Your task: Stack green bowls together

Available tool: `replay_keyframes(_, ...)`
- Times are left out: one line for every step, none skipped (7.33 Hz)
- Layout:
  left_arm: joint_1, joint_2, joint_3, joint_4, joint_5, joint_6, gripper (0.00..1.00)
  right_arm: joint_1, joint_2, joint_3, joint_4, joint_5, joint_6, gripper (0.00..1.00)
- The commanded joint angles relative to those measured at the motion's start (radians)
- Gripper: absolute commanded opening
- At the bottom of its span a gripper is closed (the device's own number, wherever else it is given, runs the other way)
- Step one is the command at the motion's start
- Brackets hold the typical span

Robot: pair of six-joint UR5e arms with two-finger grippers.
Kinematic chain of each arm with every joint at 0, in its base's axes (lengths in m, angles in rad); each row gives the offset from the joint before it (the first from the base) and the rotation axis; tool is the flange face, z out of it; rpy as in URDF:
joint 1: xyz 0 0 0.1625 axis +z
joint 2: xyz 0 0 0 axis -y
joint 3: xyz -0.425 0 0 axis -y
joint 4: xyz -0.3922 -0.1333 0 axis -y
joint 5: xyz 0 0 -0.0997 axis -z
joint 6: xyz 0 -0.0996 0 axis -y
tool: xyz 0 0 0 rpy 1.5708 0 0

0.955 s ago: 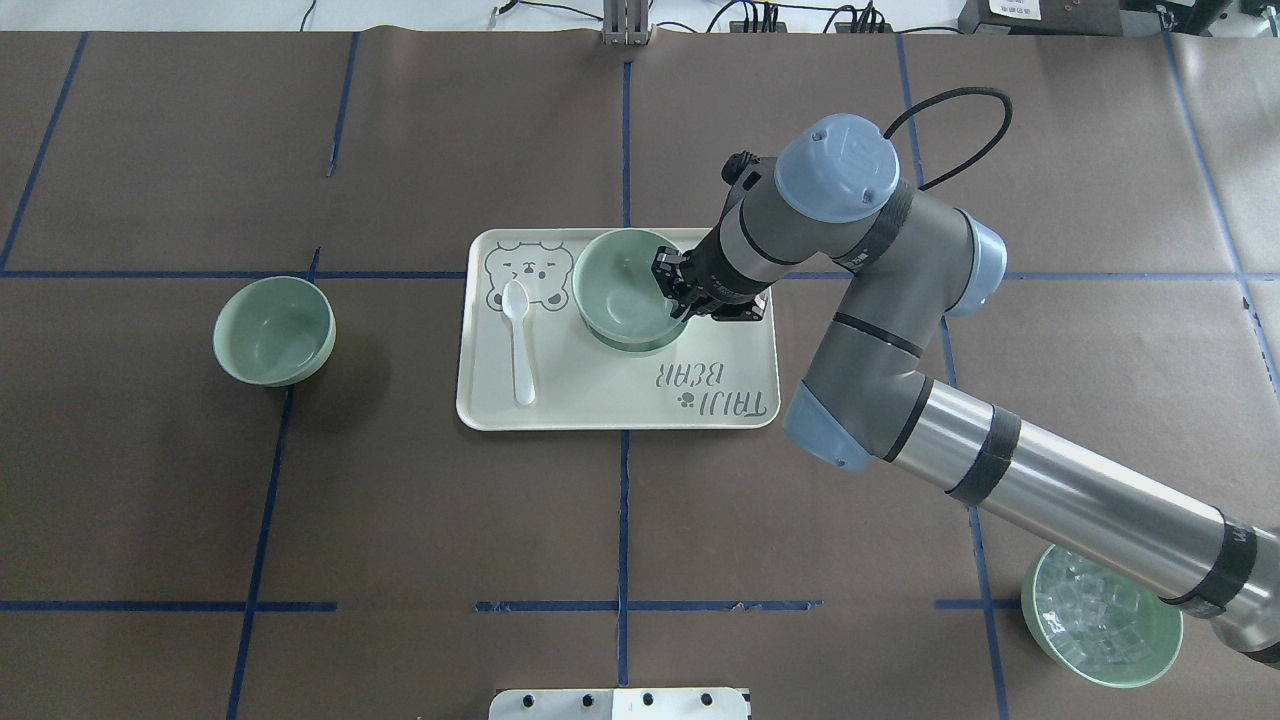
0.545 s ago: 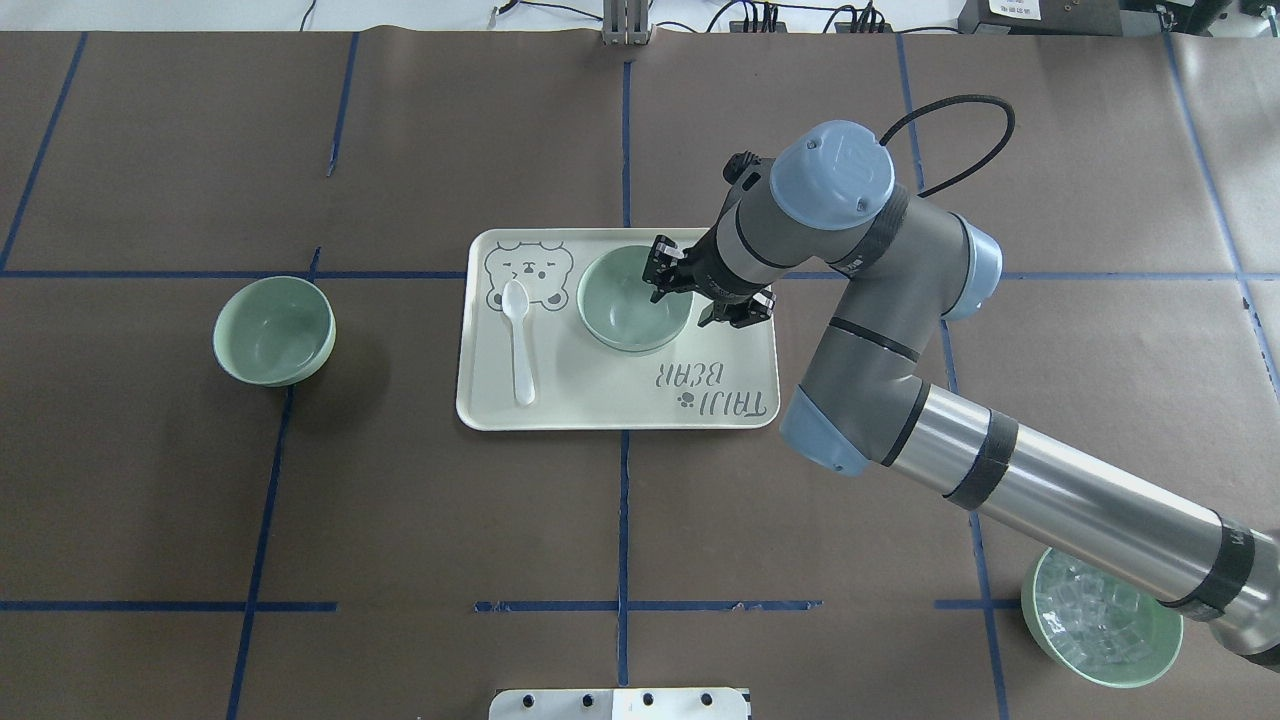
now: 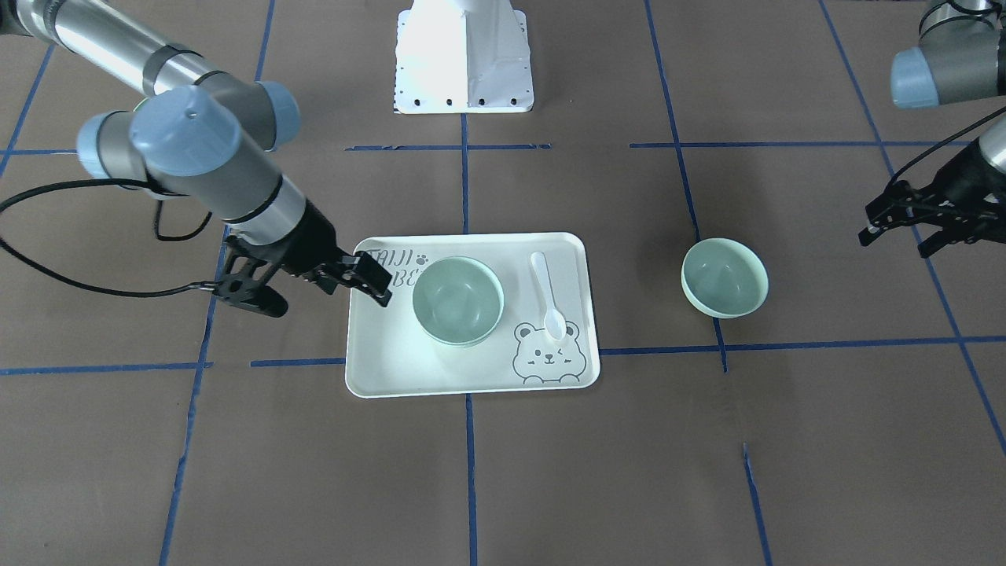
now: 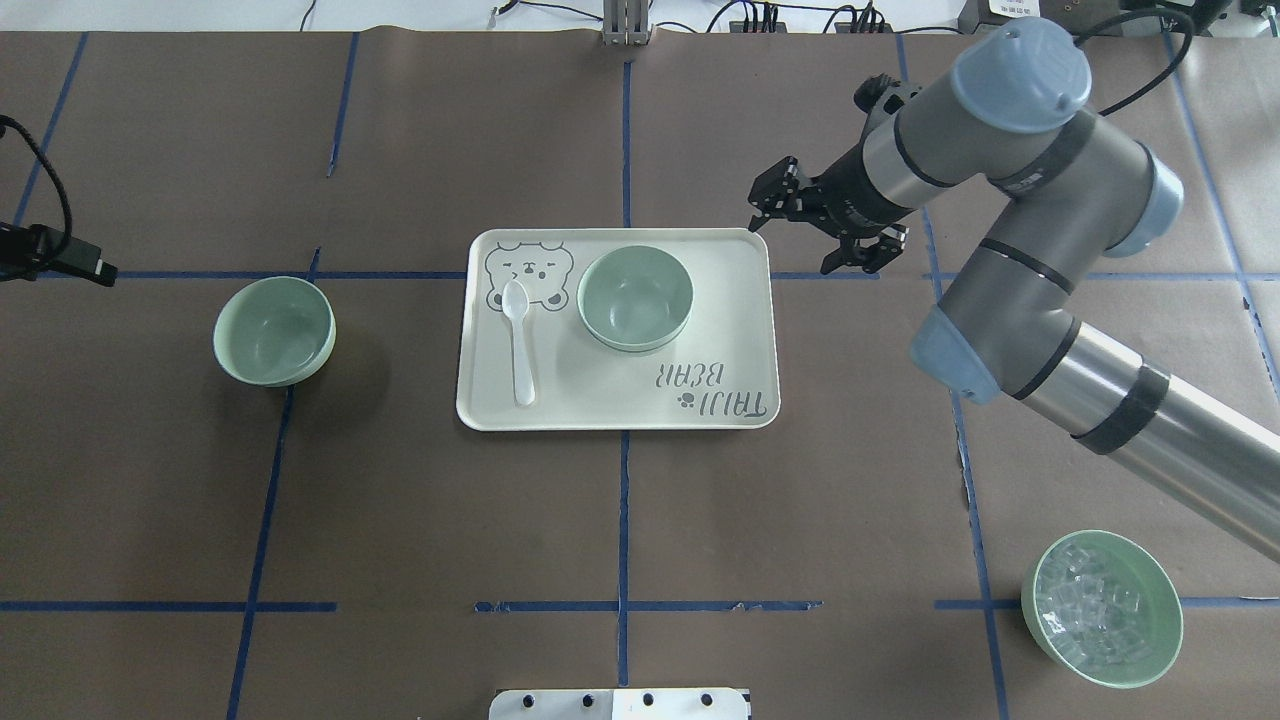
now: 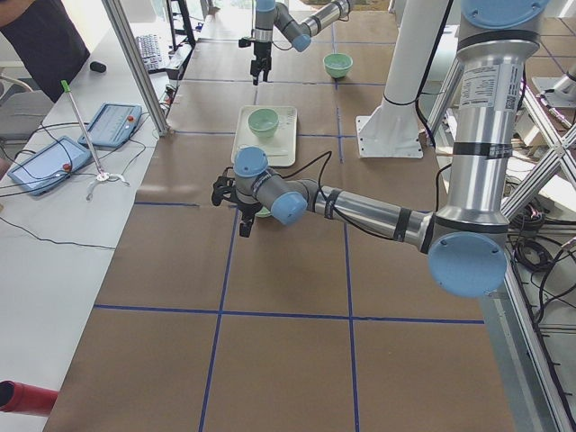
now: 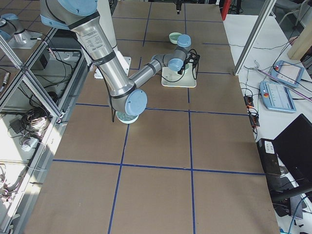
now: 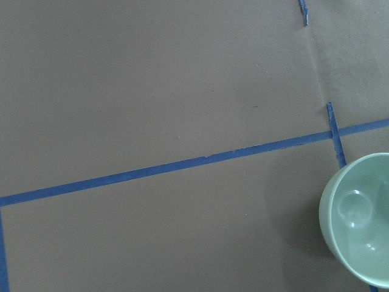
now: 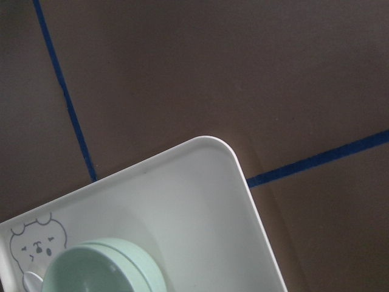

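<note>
Two of the green bowls sit nested as a pair, mouths up, the inner rim showing just inside the outer one in the right wrist view. Being round, they have no long axis to speak of. The pair stands on the bear-print tray, in its far half. From the right jaws it lies to the robot's left, near them but clearly apart. Those jaws are spread wide and hold nothing; they hang above the bench by the tray's far right corner, at the end of the right arm.

The third green bowl stands alone on the bench, also mouth up, with nothing in it. It is well apart from the right jaws, with the whole tray between. It is much nearer the left jaws, which hang to its left, away from the tray. Their fingers are parted and they carry nothing.

A white spoon lies flat on the tray, between the nested pair and the lone bowl. Its scoop rests on the bear's face and its handle points toward the robot. A straighter-sided green bowl filled with clear cubes stands on the bench near the robot, under the right arm and well back from its jaws.
</note>
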Motion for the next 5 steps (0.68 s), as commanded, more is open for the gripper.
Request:
replay_keyframes(0.094,-0.045,0.022,-0.01,0.049,-0.124,1.0,0.045,-0.089,0.026,0.001,0.036,-0.142,1.0)
replay_keyframes(0.124,-0.082,0.052,-0.005,0.071,-0.134,1.0,0.049,-0.1,0.026,0.004,0.036,-0.142,1.0)
replay_keyframes(0.151,-0.138,0.106,-0.005,0.084,-0.186,1.0,0.049,-0.106,0.026,0.005,0.036,-0.142,1.0)
replay_keyframes(0.183,-0.148,0.117,-0.005,0.116,-0.205,0.96,0.049,-0.108,0.024,0.007,0.036,-0.143,1.0)
replay_keyframes(0.211,-0.146,0.116,-0.004,0.151,-0.211,0.93,0.049,-0.107,0.024,0.007,0.036,-0.143,1.0)
